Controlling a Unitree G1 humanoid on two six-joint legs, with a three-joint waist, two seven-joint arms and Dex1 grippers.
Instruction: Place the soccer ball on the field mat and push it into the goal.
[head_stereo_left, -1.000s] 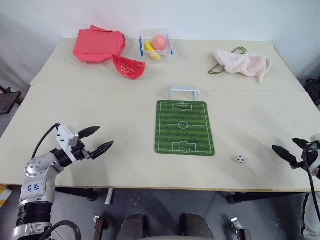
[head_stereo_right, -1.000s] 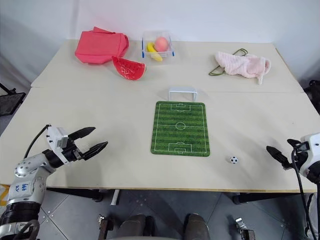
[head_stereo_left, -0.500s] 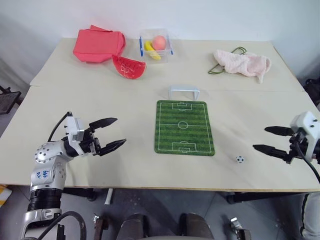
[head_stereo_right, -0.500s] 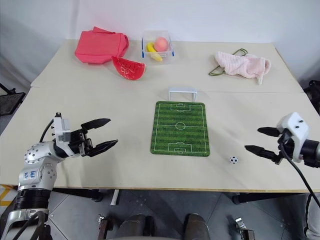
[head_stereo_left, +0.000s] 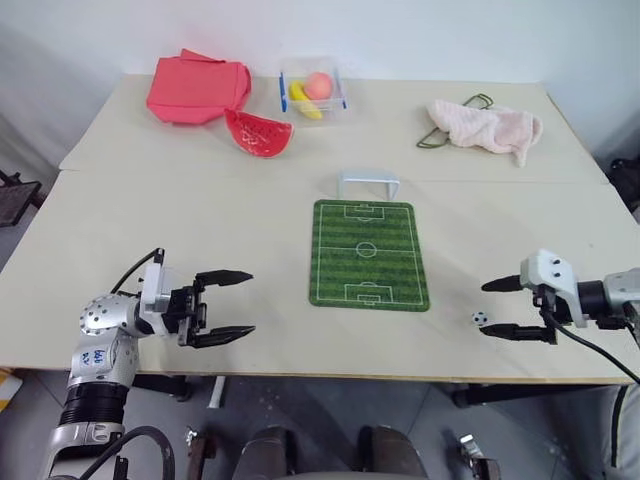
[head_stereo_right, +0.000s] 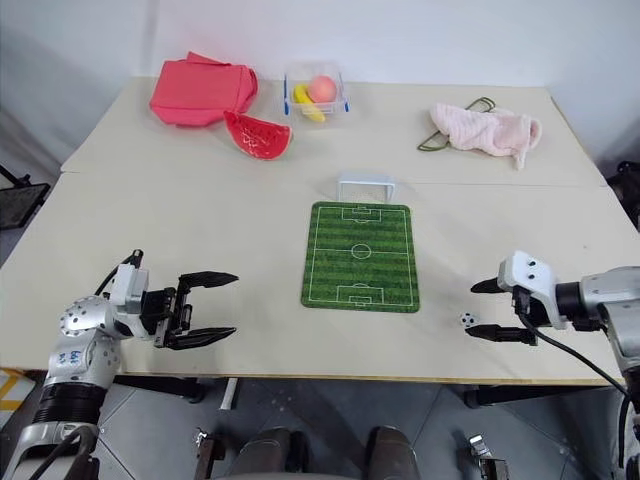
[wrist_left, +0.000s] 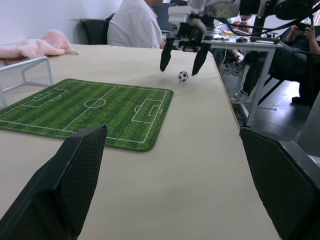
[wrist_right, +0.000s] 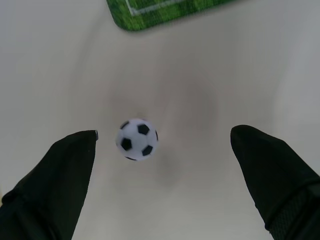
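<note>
Lying on the bare table (head_stereo_left: 200, 220) near its front edge, the soccer ball (head_stereo_left: 480, 319) is off the field mat (head_stereo_left: 367, 255), beside the mat's front right corner. The right gripper (head_stereo_left: 499, 308) is wide open around it, not touching. The left gripper (head_stereo_left: 235, 305) is wide open, empty, near the front left edge. The goal (head_stereo_left: 368, 184) stands at the mat's far end.

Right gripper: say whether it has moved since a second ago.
Yes. The right gripper has come in from the table's edge toward the ball, jaws open around it.

soccer ball (head_stereo_left: 480, 319): on the counter (head_stereo_left: 230, 225), off the field mat (head_stereo_left: 367, 255), between the right end effector's (head_stereo_left: 496, 308) spread fingers
goal (head_stereo_left: 368, 184): at the mat's far end
left end effector (head_stereo_left: 234, 304): open, empty
</note>
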